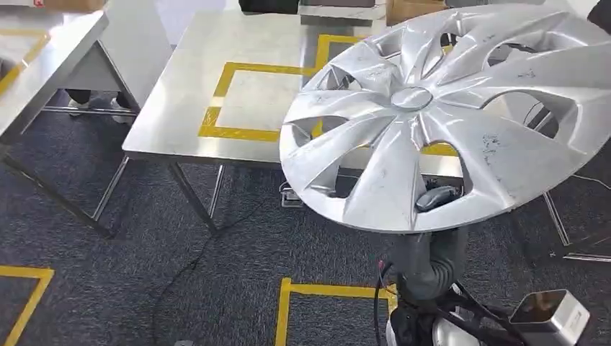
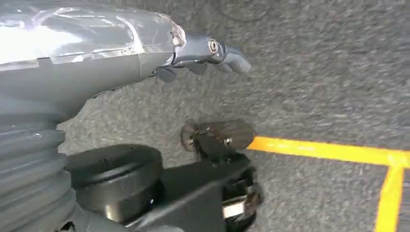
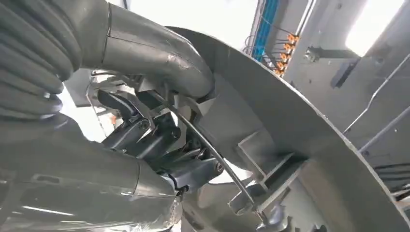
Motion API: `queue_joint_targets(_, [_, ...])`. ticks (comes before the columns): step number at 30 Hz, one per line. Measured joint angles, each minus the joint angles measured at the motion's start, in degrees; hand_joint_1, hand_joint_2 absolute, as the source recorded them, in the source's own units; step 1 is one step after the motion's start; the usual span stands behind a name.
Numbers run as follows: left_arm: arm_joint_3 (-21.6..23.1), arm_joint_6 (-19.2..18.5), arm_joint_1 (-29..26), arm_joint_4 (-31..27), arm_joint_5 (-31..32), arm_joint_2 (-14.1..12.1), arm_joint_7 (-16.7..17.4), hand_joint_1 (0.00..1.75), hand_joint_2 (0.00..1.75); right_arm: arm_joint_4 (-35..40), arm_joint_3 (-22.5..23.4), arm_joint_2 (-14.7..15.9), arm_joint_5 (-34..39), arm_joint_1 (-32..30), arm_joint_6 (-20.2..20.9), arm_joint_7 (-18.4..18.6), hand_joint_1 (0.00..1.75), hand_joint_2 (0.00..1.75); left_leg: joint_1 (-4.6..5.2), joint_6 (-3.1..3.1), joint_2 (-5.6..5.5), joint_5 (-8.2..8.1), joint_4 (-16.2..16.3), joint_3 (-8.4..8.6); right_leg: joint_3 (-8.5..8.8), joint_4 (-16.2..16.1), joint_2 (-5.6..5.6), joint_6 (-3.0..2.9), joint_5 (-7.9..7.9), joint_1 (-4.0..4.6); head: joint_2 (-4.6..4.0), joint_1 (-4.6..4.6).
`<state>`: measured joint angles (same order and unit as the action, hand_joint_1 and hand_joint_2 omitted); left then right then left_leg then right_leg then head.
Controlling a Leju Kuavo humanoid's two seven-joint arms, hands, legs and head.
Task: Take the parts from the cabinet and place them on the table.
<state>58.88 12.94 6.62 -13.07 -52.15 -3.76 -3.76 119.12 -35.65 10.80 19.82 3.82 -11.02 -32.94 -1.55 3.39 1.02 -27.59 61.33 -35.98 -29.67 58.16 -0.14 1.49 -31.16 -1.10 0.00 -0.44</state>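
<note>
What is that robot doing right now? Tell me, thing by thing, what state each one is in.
Hubcap: silver, scuffed, held up off the floor, tilted, face toward the head camera.
Right hand: grips the hubcap from behind, fingers through an opening.
Left hand: hangs over the carpet, holds nothing, fingers loosely apart.
Steel table: stands ahead, yellow tape rectangle on top.
</note>
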Motion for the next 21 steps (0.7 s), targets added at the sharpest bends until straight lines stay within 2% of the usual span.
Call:
queue_joint_targets(1, [0.00, 0.00, 0.07, 0.04, 0.00, -0.07, 0.04, 0.00, 1.75, 0.09, 0.02, 0.00, -0.02, -0.03, -0.02, -0.11, 1.75, 1.75, 0.05, -1.51, -0.09, -0.71, 0.23, -0.04, -0.05, -0.13, 0.01, 0.28, 0.03, 0.08, 0.00, 0.02])
queue_joint_targets(2, [0.00, 0.02, -0.06, 0.07, 0.02, -0.20, 0.11, 0.00, 1.75, 0.13, 0.00, 0.00, 0.00, -0.05, -0.04, -0.17, 1.75, 1.75, 0.11, -1.83, -0.07, -0.88, 0.03, -0.07, 0.14, -0.14, -0.06, 0.34, -0.13, 0.02, 0.00, 0.84])
queue_joint_targets(4, [0.00, 0.11, -0.07, 0.07, 0.04, -0.35, -0.04, 0.00, 1.75, 0.09, 0.00, 0.00, 0.07, -0.37, -0.15, -0.24, 1.75, 1.75, 0.06, -2.75, -0.44, -1.19, -0.03, 0.17, 0.41, -0.42, -0.29, 0.70, -0.56, -0.17, 0.00, 0.70])
queue_joint_targets(5, [0.00, 0.28, -0.05, 0.04, 0.13, -0.44, -0.18, 0.00, 1.75, 0.11, 0.00, 0.02, 0.07, -0.45, -0.17, -0.28, 1.75, 1.75, 0.02, -3.06, -0.53, -1.32, -0.08, 0.42, 0.24, 0.75, -0.24, 0.88, -1.26, -0.21, 0.00, 1.05])
queue_joint_targets(6, [0.00, 0.39, 0.00, 0.04, 0.18, -0.53, -0.31, 0.00, 1.75, 0.15, 0.00, 0.00, 0.09, -0.49, -0.24, -0.33, 1.75, 1.75, 0.06, -3.36, -0.54, -1.51, -0.08, 0.71, -1.31, 3.93, -0.24, 1.00, -2.78, -0.15, 0.00, 1.29])
queue_joint_targets(8, [0.00, 0.63, -0.02, 0.04, 0.20, -0.55, -0.52, 0.00, 1.75, 0.26, 0.04, 0.04, 0.22, -0.83, -0.31, -0.55, 1.75, 1.75, 0.37, -3.99, -0.56, -1.99, -0.08, 1.19, -6.40, 13.23, -0.24, 1.06, -6.35, -0.09, 0.00, 2.13])
queue_joint_targets(9, [0.00, 0.81, -0.07, 0.04, 0.22, -0.55, -0.74, 0.00, 1.75, 0.26, 0.09, 0.06, 0.48, -1.02, -0.31, -0.76, 1.75, 1.75, 0.55, -4.12, -0.60, -2.25, -0.08, 1.46, -8.83, 17.06, -0.24, 0.93, -7.17, -0.03, 0.00, 2.50])
queue_joint_targets(10, [0.00, 1.00, -0.08, 0.04, 0.28, -0.55, -1.00, 0.00, 1.75, 0.26, 0.24, 0.09, 0.72, -1.31, -0.31, -0.90, 1.75, 1.75, 0.75, -4.22, -0.75, -2.54, -0.08, 1.89, -10.35, 18.56, -0.22, 0.64, -6.50, 0.12, 0.00, 2.71])
queue_joint_targets(11, [0.00, 1.11, -0.06, 0.04, 0.33, -0.55, -1.18, 0.00, 1.75, 0.26, 0.50, 0.11, 0.87, -1.71, -0.33, -0.94, 1.75, 1.75, 0.97, -4.27, -0.99, -2.87, -0.08, 2.39, -10.22, 17.10, -0.19, 0.14, -4.36, 0.31, 0.00, 2.89])
queue_joint_targets(12, [0.00, 1.16, -0.05, 0.02, 0.37, -0.53, -1.27, 0.00, 1.75, 0.28, 0.59, 0.18, 1.07, -1.96, -0.33, -0.96, 1.75, 1.75, 1.20, -4.34, -1.15, -3.18, -0.10, 2.95, -9.15, 13.49, -0.11, -0.61, -1.13, 0.62, 0.00, 3.15])
queue_joint_targets(13, [0.00, 1.20, -0.03, 0.00, 0.37, -0.50, -1.33, 0.00, 1.75, 0.37, 0.66, 0.28, 1.18, -2.03, -0.33, -0.98, 1.75, 1.75, 1.52, -4.38, -1.30, -3.45, -0.15, 3.45, -7.64, 8.83, -0.04, -1.56, 2.15, 1.08, 0.00, 3.33])
queue_joint_targets(14, [0.00, 1.22, -0.03, -0.02, 0.37, -0.46, -1.40, 0.00, 1.75, 0.55, 0.72, 0.37, 1.25, -2.04, -0.31, -0.98, 1.75, 1.75, 1.61, -4.45, -1.35, -3.74, -0.22, 3.81, -6.27, 4.07, 0.08, -2.80, 4.59, 1.74, 0.00, 3.39])
queue_joint_targets(15, [-0.02, 1.38, 0.05, -0.06, 0.39, -0.16, -1.53, 0.00, 1.75, 0.77, 1.03, 0.50, 1.37, -2.09, -0.28, -1.07, 1.75, 1.75, 1.73, -4.35, -1.39, -3.84, -0.44, 3.77, -5.85, 3.79, -0.04, -3.71, 3.58, 1.75, 0.00, 2.81])
queue_joint_targets(16, [-0.02, 1.53, 0.14, -0.04, 0.44, -0.20, -1.55, 0.00, 1.75, 0.98, 1.20, 0.55, 1.57, -2.32, -0.20, -1.18, 1.75, 1.75, 1.57, -4.07, -1.78, -3.88, -0.42, 3.62, -5.11, 2.05, 0.05, -3.70, 3.59, 2.03, 0.00, 2.67])
queue_joint_targets(17, [0.00, 1.64, 0.13, -0.09, 0.46, 0.09, -1.51, 0.00, 1.75, 1.20, 1.44, 0.57, 1.81, -2.54, 0.04, -1.31, 1.75, 1.75, 1.34, -3.64, -1.66, -3.72, -0.54, 3.44, -5.06, 1.80, -0.01, -3.62, 3.22, 2.23, 0.00, 3.13])
queue_joint_targets(18, [0.00, 1.79, 0.08, -0.09, 0.46, 0.04, -1.18, 0.00, 1.75, 1.36, 1.60, 0.59, 2.19, -2.80, 0.31, -1.40, 1.75, 1.75, 1.17, -3.39, -1.65, -3.72, -0.93, 3.54, -5.00, 1.59, 0.05, -3.69, 3.18, 2.36, 0.00, 3.17])
queue_joint_targets(19, [0.00, 2.01, 0.09, -0.15, 0.46, 0.07, -0.89, 0.00, 1.75, 1.42, 1.73, 0.63, 2.60, -3.02, 0.68, -1.42, 1.75, 1.75, 1.26, -3.00, -1.63, -3.73, -1.36, 3.90, -4.53, 0.59, 0.05, -3.66, 3.35, 2.22, 0.00, 3.28])
queue_joint_targets(20, [0.00, 2.30, 0.06, -0.13, 0.41, -0.15, -0.48, 0.00, 1.75, 1.49, 1.86, 0.66, 3.04, -3.27, 1.03, -1.42, 1.75, 1.75, 1.27, -2.80, -1.31, -4.16, -1.05, 4.06, -3.38, -0.94, -0.16, -2.90, 3.99, 1.45, 0.00, 3.44])
queue_joint_targets(21, [0.00, 2.62, 0.06, -0.15, 0.33, -0.15, -0.24, 0.00, 1.75, 1.49, 1.95, 0.66, 3.35, -3.35, 1.38, -1.44, 1.75, 1.75, 1.50, -2.58, -1.23, -5.13, 0.50, 3.41, -2.74, -1.62, -0.14, -3.04, 3.95, 1.46, 0.00, 3.13])
